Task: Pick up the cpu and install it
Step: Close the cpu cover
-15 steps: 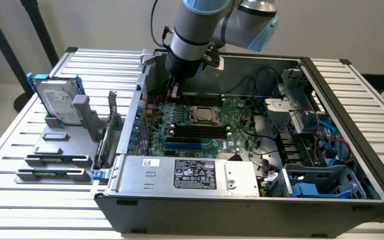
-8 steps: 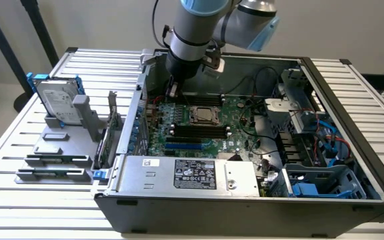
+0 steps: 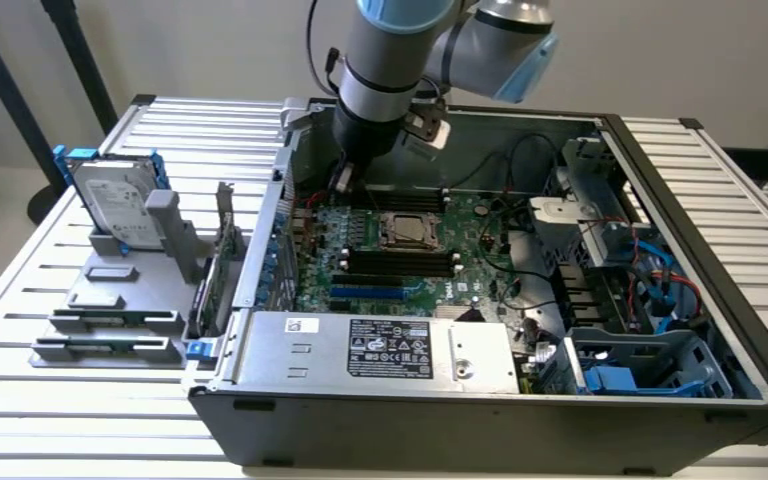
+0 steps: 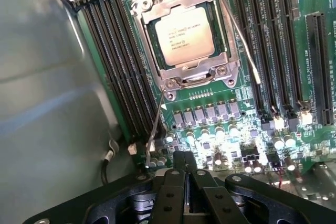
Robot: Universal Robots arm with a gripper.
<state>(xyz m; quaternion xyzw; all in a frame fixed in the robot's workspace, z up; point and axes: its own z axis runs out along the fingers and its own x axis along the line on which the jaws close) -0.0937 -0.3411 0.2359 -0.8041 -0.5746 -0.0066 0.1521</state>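
The arm (image 3: pixel 391 60) came down from above into the open computer case (image 3: pixel 491 415), its forearm nearly vertical over the rear corner of the case at the exterior view's left. The wrist pointed downward toward the motherboard (image 3: pixel 478 275). The gripper (image 4: pixel 185 160) hung low over the board's edge, close to a row of small capacitors and apart from the socket. Its two black fingers (image 4: pixel 176 182) were pressed flat together with nothing between them.

The cpu (image 4: pixel 185 34) lay in its socket near the middle of the motherboard, silver top facing up, with the metal retention frame (image 4: pixel 181 72) around its edges. In the exterior view the cpu (image 3: pixel 404 229) sat just beside the arm's lower end, toward the exterior view's right. Long black memory slots (image 4: pixel 118 61) ran along both sides of the socket.

Outside the case, at the exterior view's left, a hard drive (image 3: pixel 115 205) in a blue bracket stood upright on the slatted table (image 3: pixel 738 190).
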